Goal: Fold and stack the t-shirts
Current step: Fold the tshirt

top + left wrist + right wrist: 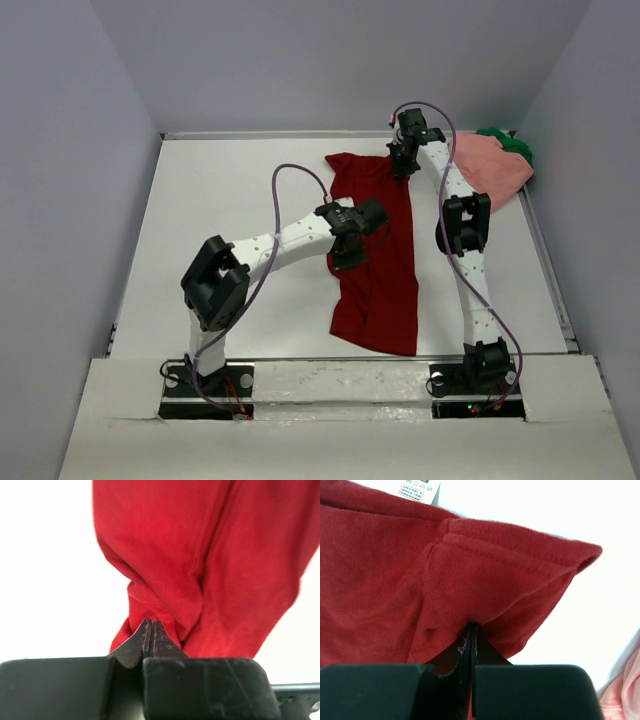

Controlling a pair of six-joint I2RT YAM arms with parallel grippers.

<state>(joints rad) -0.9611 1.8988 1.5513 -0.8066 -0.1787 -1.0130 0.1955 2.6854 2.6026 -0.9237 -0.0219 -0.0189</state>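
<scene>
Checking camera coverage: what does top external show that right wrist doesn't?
Only top external: the left hand shut above the dark red t-shirt mid-length, and the green t-shirt at the far right corner. Only right wrist: the stitched hem clear of the right hand, and a white printed label. Both: the dark red t-shirt and the salmon pink t-shirt.

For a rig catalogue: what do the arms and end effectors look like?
The left arm and right arm have white links and black joint housings; a purple cable loops along each. The left end effector and right end effector are black, with thin, scuffed tapered fingers.
</scene>
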